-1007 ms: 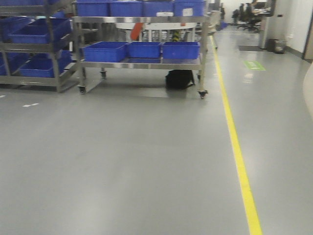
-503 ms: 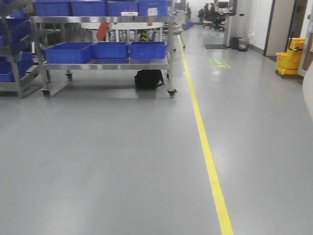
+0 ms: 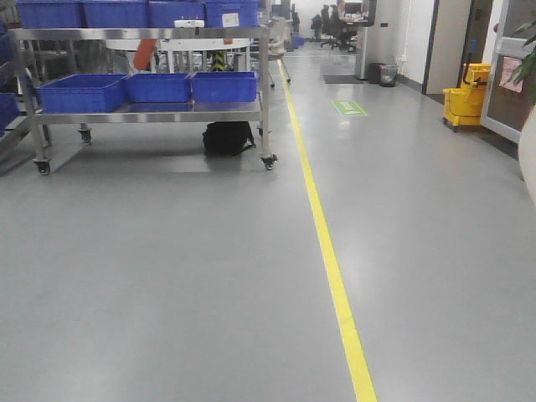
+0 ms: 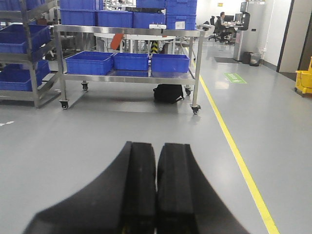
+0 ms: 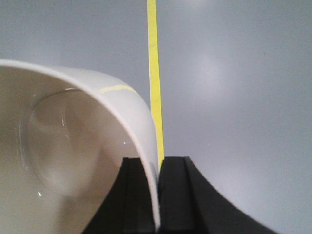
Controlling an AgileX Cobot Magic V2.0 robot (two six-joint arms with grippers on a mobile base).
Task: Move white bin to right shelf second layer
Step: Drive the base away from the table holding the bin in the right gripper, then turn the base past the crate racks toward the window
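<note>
White bin rim pinched in right gripper; left gripper pressed closed; broad grey floor flanking yellow line.

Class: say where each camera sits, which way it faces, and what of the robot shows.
Front view: on the robot, facing along the floor toward the steel cart; no arm visible.
Left wrist: behind shut left jaws, facing that same cart.
Right wrist: looks down past right jaws clamping the white bin; yellow line shared.
</note>
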